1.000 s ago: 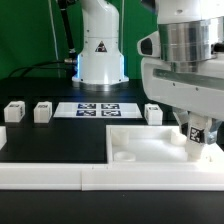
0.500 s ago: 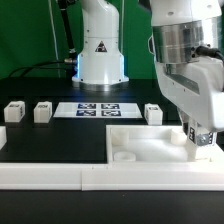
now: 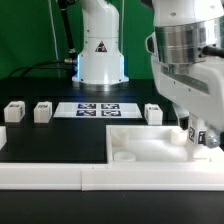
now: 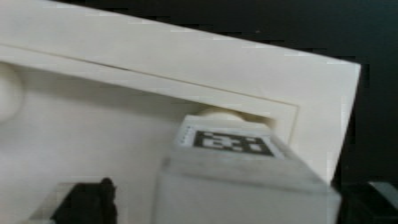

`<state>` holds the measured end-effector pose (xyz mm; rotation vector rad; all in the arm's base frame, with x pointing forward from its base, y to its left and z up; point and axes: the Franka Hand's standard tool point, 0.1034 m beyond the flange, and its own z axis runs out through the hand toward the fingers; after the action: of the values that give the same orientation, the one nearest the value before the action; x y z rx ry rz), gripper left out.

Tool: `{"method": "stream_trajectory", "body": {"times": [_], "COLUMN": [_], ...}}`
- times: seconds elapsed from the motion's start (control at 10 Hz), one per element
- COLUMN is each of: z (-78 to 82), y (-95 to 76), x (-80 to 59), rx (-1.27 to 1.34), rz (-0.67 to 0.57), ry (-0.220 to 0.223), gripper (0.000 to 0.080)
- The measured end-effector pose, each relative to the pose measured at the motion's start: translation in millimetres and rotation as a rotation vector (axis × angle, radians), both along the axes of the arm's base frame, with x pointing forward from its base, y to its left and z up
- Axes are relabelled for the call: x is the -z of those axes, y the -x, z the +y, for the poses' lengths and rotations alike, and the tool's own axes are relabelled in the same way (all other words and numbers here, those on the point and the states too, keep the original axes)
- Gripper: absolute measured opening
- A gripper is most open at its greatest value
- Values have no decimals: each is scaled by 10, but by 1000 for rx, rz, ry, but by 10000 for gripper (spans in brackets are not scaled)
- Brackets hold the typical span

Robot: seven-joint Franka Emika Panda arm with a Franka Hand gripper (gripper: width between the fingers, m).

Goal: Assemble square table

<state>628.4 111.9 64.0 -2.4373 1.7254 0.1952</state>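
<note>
The fingers point(image 4: 93, 200) are seen spread apart in the wrist view. A pale gap is left between the left one and the tagged leg point(image 4: 235, 165) that stands between them, so nothing is pinched. The gripper point(image 4: 233, 198) is thus shown with its jaws wide, straddling the leg without pinching it. In the exterior view the gripper point(image 3: 198, 136) is found low over the corner of the slab point(image 3: 150, 142) at the exterior view's right. The tagged leg point(image 3: 197, 133) is partly hidden there by the finger bodies.

The leg's black-and-white tag point(image 4: 237, 141) is turned up toward the wrist camera. Just past the leg a rounded socket point(image 4: 222, 115) is seen in the corner of the slab point(image 4: 160, 70). Whether the leg is seated in that socket cannot be told.

The white slab is laid flat on the black table point(image 3: 50, 140), close against the border rail point(image 3: 45, 176) that runs along the near edge. A round recess point(image 3: 125, 155) is visible in its near corner at the exterior view's left.

Further back, the third loose leg point(image 3: 152, 113) is set just beyond the slab's far edge. The marker board point(image 3: 95, 109) lies beside it, toward the exterior view's left. The second loose leg point(image 3: 42, 112) and the first loose leg point(image 3: 14, 112) are placed past the board, near each other and well apart from the slab. The robot base point(image 3: 100, 55) is seen behind the marker board.
</note>
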Motion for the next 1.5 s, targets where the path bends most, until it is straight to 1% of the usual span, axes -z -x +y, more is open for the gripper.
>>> {"method": "stream_trajectory", "body": {"times": [0.1, 0.2, 0.5, 0.6, 0.8, 0.9, 1.0, 1.1, 1.2, 1.3, 1.4, 1.5], "z": [24, 15, 12, 44, 110, 99, 75, 82, 83, 85, 43, 41], "y": [18, 14, 20, 16, -13, -33, -48, -40, -40, -38, -20, -21], "x": [-26, -14, -9, -23, -32, -31, -38, -26, -22, -20, 3, 3], "rx": [-171, -224, -471, -601, -839, -960, -968, -945, -918, -851, -757, -676], "rz": [-8, -22, -67, -88, -142, -188, -215, -207, -203, -192, -168, -156], "ry": [5, 3, -1, 0, 28, 38, 52, 51, 50, 49, 53, 52], "gripper": [632, 646, 649, 649, 649, 649, 649, 612, 612, 432, 293, 293]}}
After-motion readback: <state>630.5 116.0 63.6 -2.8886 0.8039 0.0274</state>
